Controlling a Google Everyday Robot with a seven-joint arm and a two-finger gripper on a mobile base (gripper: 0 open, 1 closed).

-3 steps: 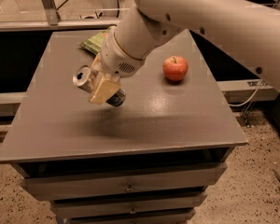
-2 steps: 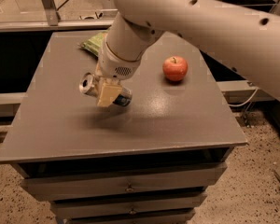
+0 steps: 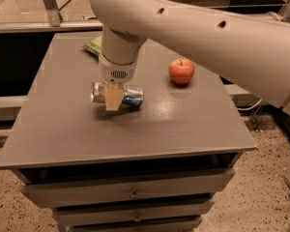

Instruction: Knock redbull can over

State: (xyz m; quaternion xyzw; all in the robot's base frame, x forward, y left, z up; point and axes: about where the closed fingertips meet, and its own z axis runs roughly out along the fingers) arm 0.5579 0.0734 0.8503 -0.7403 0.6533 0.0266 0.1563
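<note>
- Now the redbull can lies flat on its side on the grey table, in the left-centre part of the top.
- Long axis runs roughly left to right across the view, about parallel to the table's front edge, with a slight tilt.
- Silvery end points to picture-left, and the end with the blue panel points to picture-right, toward the apple side. Can't tell which end is the top.
- Gripper is right at the can's middle, hanging down from the white wrist. A tan part of it covers the can's front there.
- Whether it is spread or clamped on the can: can't tell.
- Big white arm crosses the upper view from picture-right and hides part of the table's back.
- Red apple stands on the table to picture-right of the can and further back, well apart from it.
- Green snack bag is at the back, left of the wrist, partly hidden by the arm, apart from the can.
- Drawers sit under the tabletop, above the speckled floor.
</note>
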